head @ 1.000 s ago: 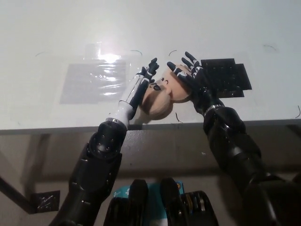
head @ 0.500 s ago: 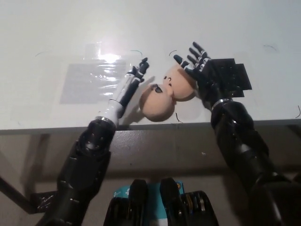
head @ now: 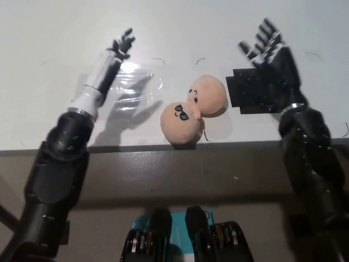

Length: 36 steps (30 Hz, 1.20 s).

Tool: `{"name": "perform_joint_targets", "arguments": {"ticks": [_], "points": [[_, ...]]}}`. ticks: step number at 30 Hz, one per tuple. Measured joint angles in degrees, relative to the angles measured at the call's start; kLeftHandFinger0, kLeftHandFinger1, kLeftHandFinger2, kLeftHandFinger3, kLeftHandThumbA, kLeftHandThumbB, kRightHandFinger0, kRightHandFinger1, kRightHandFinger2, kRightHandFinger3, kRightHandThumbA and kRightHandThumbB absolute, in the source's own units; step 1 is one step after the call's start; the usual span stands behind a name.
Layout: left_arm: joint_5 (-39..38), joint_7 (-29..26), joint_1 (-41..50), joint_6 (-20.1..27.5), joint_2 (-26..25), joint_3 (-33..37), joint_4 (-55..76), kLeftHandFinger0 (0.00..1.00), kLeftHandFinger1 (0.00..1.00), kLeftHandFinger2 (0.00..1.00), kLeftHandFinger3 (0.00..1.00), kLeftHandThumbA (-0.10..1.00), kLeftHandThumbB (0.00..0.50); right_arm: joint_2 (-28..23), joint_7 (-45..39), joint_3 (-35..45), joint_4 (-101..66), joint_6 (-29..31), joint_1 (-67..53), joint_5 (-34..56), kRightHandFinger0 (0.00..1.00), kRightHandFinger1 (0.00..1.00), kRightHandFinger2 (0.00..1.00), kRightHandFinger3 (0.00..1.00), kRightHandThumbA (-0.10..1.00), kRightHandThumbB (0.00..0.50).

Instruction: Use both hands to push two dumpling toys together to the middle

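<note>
Both hands have withdrawn from the touching dumpling toys (head: 194,111), left hand (head: 112,54) and right hand (head: 271,52) spread open and empty; pushing appears complete.

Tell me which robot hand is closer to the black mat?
The right. The black right hand is above the black mat, overlapping its far edge. The white left hand is raised above the table, to the left of the two dumpling toys.

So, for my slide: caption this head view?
Two peach plush dumpling toys touching mid-table, open left hand and right hand apart.
</note>
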<state>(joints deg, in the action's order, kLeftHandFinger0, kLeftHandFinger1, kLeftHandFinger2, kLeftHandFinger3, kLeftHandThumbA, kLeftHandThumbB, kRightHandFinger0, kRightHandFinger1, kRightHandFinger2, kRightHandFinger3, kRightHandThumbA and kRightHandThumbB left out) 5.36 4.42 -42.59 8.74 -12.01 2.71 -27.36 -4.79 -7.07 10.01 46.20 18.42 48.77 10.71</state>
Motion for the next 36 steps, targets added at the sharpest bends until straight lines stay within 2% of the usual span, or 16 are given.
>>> {"name": "perform_joint_targets", "arguments": {"ticks": [1, 2, 3, 8, 10, 11, 12, 13, 17, 20, 22, 24, 26, 27, 33, 36], "points": [[-0.1, 0.1, 0.5, -0.3, -0.1, -0.1, 1.8, 1.0, 1.0, 1.0, 1.0, 1.0, 0.373, -0.1, 0.0, 0.0, -2.1, -0.2, -0.9, 0.0, 1.0, 1.0, 1.0, 1.0, 1.0, 0.315], [-0.2, 0.1, 1.1, -0.5, -0.1, -0.2, 3.2, 1.0, 1.0, 1.0, 1.0, 1.0, 0.369, -0.1, 0.0, 0.0, -4.1, -0.4, -1.8, 0.0, 1.0, 1.0, 1.0, 1.0, 1.0, 0.42], [-0.4, 0.2, 2.3, -0.8, 0.0, -0.2, 5.8, 1.0, 1.0, 1.0, 1.0, 1.0, 0.383, -0.2, 0.0, 0.0, -7.0, -0.7, -3.2, 0.0, 1.0, 1.0, 1.0, 1.0, 1.0, 0.314], [-1.3, 0.6, 7.6, -2.2, 0.4, -0.2, 16.0, 1.0, 1.0, 1.0, 1.0, 1.0, 0.434, -0.2, 0.0, 0.0, -18.0, -1.9, -9.7, 0.0, 1.0, 1.0, 1.0, 1.0, 1.0, 0.314], [-1.7, 0.7, 10.0, -2.8, 0.7, -0.2, 19.9, 1.0, 1.0, 1.0, 1.0, 1.0, 0.429, -0.2, 0.0, -0.1, -22.0, -2.5, -12.5, 0.0, 1.0, 1.0, 1.0, 1.0, 1.0, 0.301], [-1.9, 0.7, 11.9, -3.0, 0.9, -0.1, 22.4, 1.0, 1.0, 1.0, 1.0, 1.0, 0.427, -0.1, 0.0, -0.1, -24.5, -2.9, -14.3, 0.0, 1.0, 1.0, 1.0, 1.0, 1.0, 0.316], [-2.1, 0.7, 12.9, -3.2, 1.1, -0.1, 24.0, 1.0, 1.0, 1.0, 1.0, 1.0, 0.433, -0.1, 0.0, -0.2, -26.2, -3.2, -15.5, 0.0, 1.0, 1.0, 1.0, 1.0, 1.0, 0.356], [-2.3, 0.8, 14.8, -3.4, 1.3, 0.0, 26.5, 1.0, 1.0, 1.0, 1.0, 1.0, 0.413, -0.1, 0.0, -0.3, -28.7, -3.4, -17.5, 0.0, 1.0, 1.0, 1.0, 1.0, 1.0, 0.351], [-3.0, 1.0, 22.5, -4.0, 1.6, 0.4, 34.5, 1.0, 1.0, 1.0, 1.0, 1.0, 0.408, 0.2, -0.1, -1.3, -37.3, -4.2, -24.9, -0.1, 1.0, 1.0, 1.0, 1.0, 1.0, 0.378], [-3.6, 1.4, 28.3, -4.1, 1.4, 0.5, 39.8, 1.0, 1.0, 1.0, 1.0, 1.0, 0.432, 0.2, -0.1, -2.2, -43.5, -4.8, -30.7, -0.1, 1.0, 1.0, 1.0, 1.0, 1.0, 0.35], [-4.3, 1.5, 32.4, -4.1, 1.1, 0.4, 43.1, 1.0, 1.0, 1.0, 1.0, 1.0, 0.388, 0.1, -0.2, -2.8, -47.7, -5.1, -34.4, -0.1, 1.0, 1.0, 1.0, 1.0, 1.0, 0.331], [-5.5, 1.9, 37.4, -4.0, 0.3, 0.3, 47.3, 1.0, 1.0, 1.0, 1.0, 1.0, 0.373, 0.1, -0.3, -3.9, -52.6, -5.1, -39.3, -0.2, 1.0, 1.0, 1.0, 1.0, 1.0, 0.341], [-7.3, 2.6, 41.6, -3.3, -1.1, -0.2, 50.5, 1.0, 1.0, 1.0, 1.0, 1.0, 0.378, 0.1, -0.6, -5.2, -56.5, -4.7, -43.7, -0.7, 1.0, 1.0, 1.0, 1.0, 1.0, 0.331], [-8.1, 2.9, 43.9, -2.6, -2.0, -0.9, 51.5, 1.0, 1.0, 1.0, 1.0, 1.0, 0.363, 0.1, -0.8, -6.0, -57.7, -4.3, -46.0, -1.0, 1.0, 1.0, 1.0, 1.0, 1.0, 0.314], [-10.1, 3.7, 48.1, 0.6, -4.0, -3.3, 50.3, 1.0, 1.0, 1.0, 1.0, 1.0, 0.329, 0.0, -1.6, -9.2, -58.2, -3.0, -50.9, -1.4, 1.0, 1.0, 1.0, 1.0, 1.0, 0.296], [-10.4, 3.7, 48.1, 2.8, -3.9, -3.8, 47.8, 1.0, 1.0, 1.0, 1.0, 1.0, 0.348, 0.0, -1.9, -10.1, -57.2, -2.5, -51.1, -1.7, 1.0, 1.0, 1.0, 1.0, 1.0, 0.225]]}}
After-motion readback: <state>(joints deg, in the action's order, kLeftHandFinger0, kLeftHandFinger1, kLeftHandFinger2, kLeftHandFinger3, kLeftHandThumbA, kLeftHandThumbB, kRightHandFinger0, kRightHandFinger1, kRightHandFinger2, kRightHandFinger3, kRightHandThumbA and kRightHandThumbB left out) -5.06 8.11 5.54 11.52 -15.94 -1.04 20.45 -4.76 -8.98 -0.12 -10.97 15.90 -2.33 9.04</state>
